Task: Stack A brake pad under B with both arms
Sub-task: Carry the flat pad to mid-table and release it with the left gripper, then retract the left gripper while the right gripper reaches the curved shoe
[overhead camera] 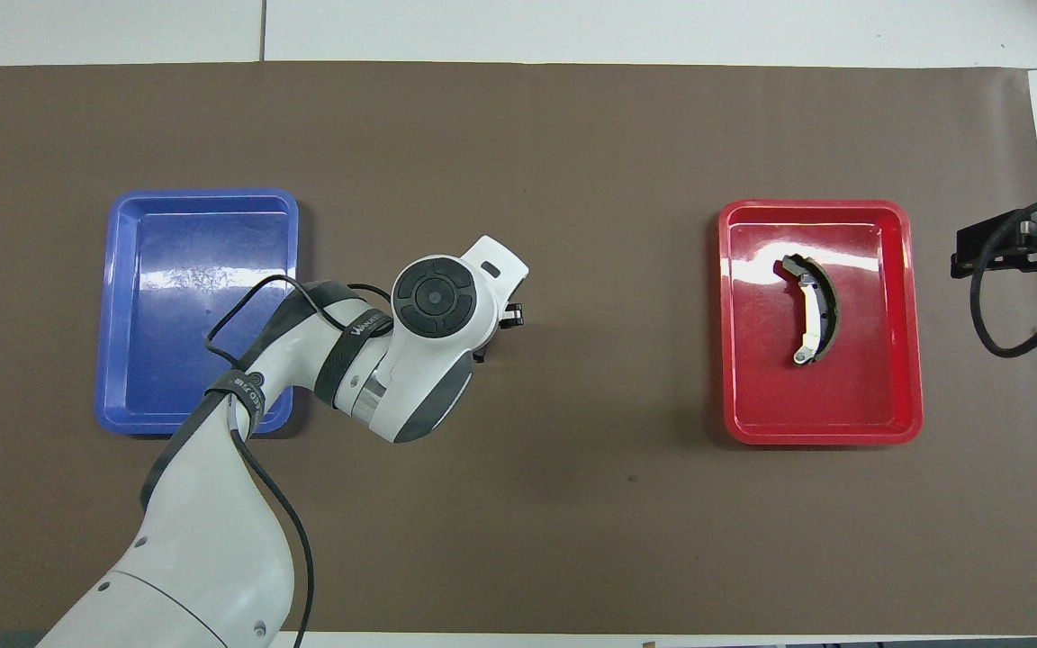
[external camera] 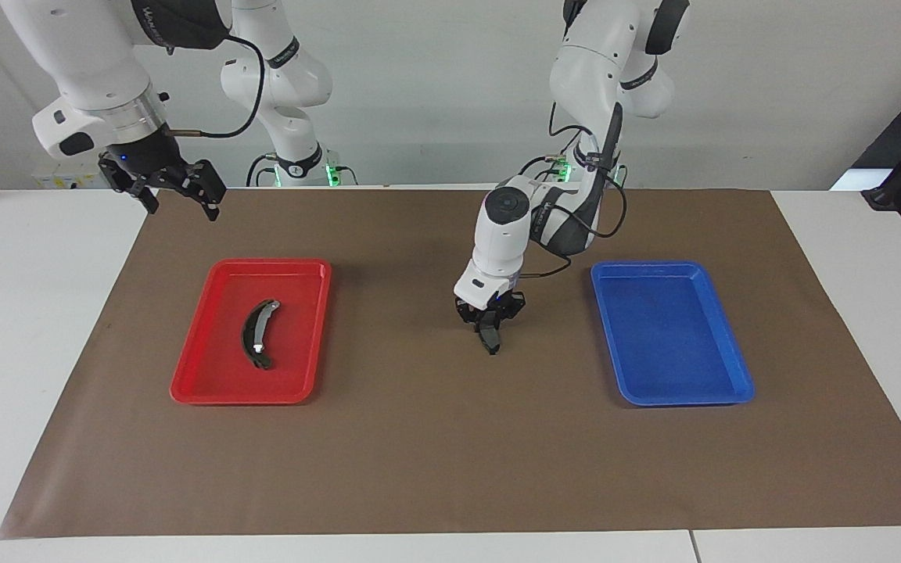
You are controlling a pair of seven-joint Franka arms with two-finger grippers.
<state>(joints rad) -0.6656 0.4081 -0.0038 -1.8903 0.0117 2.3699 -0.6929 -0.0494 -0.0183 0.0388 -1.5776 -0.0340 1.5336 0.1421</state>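
Left gripper (external camera: 489,331) is clamped tight on the small grey brake pad (external camera: 489,339), hanging over the bare brown mat (external camera: 450,469) between the blue tray (external camera: 732,375) and red tray (external camera: 200,383). The black crescent brake shoe (external camera: 257,334) lies in the red tray – right gripper (external camera: 179,205) waits wide open, holding nothing, over the mat's edge.

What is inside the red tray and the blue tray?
The red tray holds the curved brake shoe, lying flat. The blue tray shows only its bare floor in the facing view; overhead, the left arm covers one corner.
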